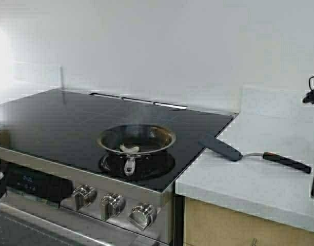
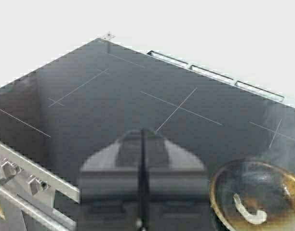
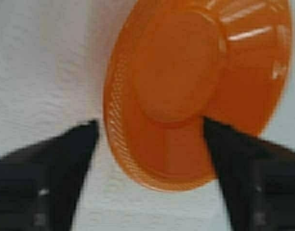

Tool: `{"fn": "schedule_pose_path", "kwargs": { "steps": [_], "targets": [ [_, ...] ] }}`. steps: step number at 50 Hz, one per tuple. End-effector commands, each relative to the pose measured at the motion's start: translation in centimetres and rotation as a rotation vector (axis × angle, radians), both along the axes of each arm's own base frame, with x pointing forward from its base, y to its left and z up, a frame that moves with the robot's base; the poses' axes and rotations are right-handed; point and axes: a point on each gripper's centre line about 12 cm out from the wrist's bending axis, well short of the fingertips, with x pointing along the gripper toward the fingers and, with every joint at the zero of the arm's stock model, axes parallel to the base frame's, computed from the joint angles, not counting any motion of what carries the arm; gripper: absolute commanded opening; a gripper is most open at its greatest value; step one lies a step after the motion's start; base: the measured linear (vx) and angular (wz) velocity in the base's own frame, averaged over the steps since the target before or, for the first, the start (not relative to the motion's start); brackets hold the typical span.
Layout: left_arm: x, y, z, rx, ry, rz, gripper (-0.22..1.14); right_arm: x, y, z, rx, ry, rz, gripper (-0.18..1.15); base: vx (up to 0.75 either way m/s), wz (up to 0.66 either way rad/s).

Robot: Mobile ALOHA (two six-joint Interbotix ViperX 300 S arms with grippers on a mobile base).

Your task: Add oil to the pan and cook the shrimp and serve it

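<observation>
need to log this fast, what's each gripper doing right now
Left gripper: shut, holding nothing, above the black glass cooktop.
Right gripper: open, holding nothing, fingers apart over the round orange plastic bowl.

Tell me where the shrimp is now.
The shrimp lies inside the pan, near its handle side, on the stove's front right burner; the spatula rests on the counter to the right.

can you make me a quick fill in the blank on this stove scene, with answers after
1. The shrimp lies inside the ____ on the cooktop.
2. The spatula rests on the ____, beside the stove.
3. The right end effector is open above a bowl coloured ____.
4. The left end effector has its fingers ____.

Answers: pan; counter; orange; shut
</observation>
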Motion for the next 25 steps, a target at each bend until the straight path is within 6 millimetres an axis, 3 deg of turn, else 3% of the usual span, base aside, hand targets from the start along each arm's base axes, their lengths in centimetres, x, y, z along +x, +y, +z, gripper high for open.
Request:
{"fn": "schedule_pose_path", "kwargs": {
  "steps": [1, 11, 25],
  "targets": [
    [0.3, 0.0, 0.8, 0.003, -0.018, 0.001, 0.03, 1.3, -0.1, 2.1, 0.028, -0.050, -0.008, 1.01, 0.00, 0.00],
    [0.3, 0.0, 0.7, 0.003, -0.017, 0.001, 0.03, 1.6, -0.7, 2.9, 0.072, -0.079, 0.051, 1.00, 0.00, 0.00],
    [0.3, 0.0, 0.7, 0.003, -0.017, 0.001, 0.03, 3.8, -1.0, 10.3, 0.105, -0.305, 0.065, 1.00, 0.00, 0.00]
  ]
}}
